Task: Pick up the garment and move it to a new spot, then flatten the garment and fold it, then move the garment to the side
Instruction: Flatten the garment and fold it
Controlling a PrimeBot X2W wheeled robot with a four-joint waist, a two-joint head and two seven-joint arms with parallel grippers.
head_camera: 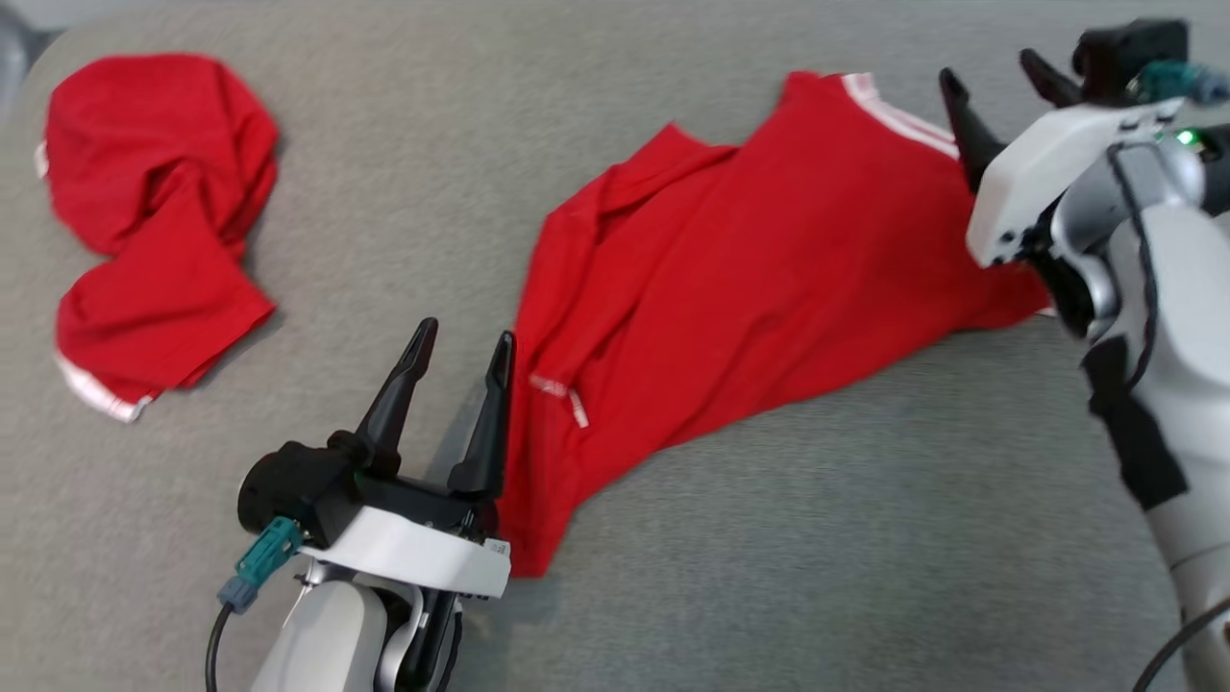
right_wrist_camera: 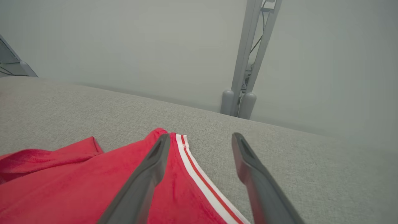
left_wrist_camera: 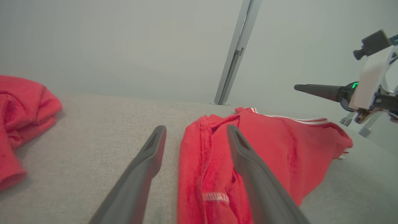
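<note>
A red garment (head_camera: 730,288) with a white-striped hem lies spread and wrinkled across the middle of the grey cloth surface. My left gripper (head_camera: 466,333) stands open at its near-left edge, nothing between the fingers; in the left wrist view the gripper (left_wrist_camera: 196,127) straddles the garment's (left_wrist_camera: 273,146) folded left edge. My right gripper (head_camera: 990,67) hovers open over the far-right corner. In the right wrist view that gripper (right_wrist_camera: 201,136) frames the striped hem (right_wrist_camera: 199,177), with its left finger over the red garment (right_wrist_camera: 77,180).
A second red garment (head_camera: 154,221) lies crumpled at the far left, also seen in the left wrist view (left_wrist_camera: 21,109). The grey padded surface (head_camera: 865,538) stretches bare in front and to the right. A metal post (right_wrist_camera: 245,62) stands behind the far edge.
</note>
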